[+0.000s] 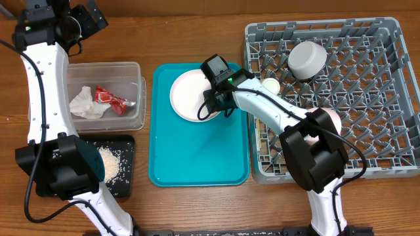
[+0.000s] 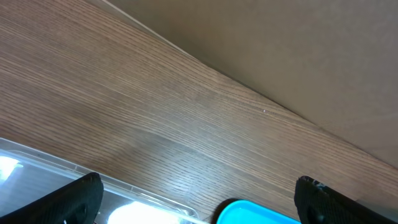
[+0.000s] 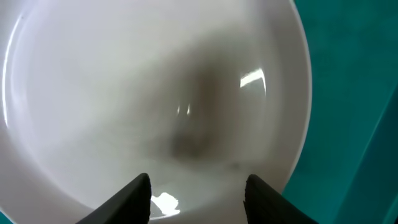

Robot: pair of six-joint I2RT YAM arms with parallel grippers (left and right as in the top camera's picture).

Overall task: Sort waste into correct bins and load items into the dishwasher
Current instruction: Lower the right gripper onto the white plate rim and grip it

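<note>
A pale, almost white plate [image 1: 187, 95] [image 3: 124, 74] lies on the teal tray [image 1: 197, 157]. My right gripper [image 1: 211, 105] [image 3: 198, 180] hovers low over the plate's right part, open, with only the plate's surface showing between its fingers. The clear tub [image 1: 131, 72] holds a crumpled white napkin [image 1: 84, 103] and a red wrapper [image 1: 110, 97]. White rice grains [image 1: 110, 164] lie on the black tray [image 1: 126, 187]. In the grey dish rack [image 1: 394, 98] sit a grey bowl [image 1: 307, 59] and a small white cup [image 1: 270, 85]. My left gripper [image 1: 85, 23] [image 2: 198, 186] is wide open above the table's far left.
Something pink [image 1: 333, 118] shows in the rack, mostly hidden behind my right arm. The left wrist view shows bare wood, the tub's rim [image 2: 50, 163] and a corner of the teal tray [image 2: 255, 214]. A wall runs along the table's far edge.
</note>
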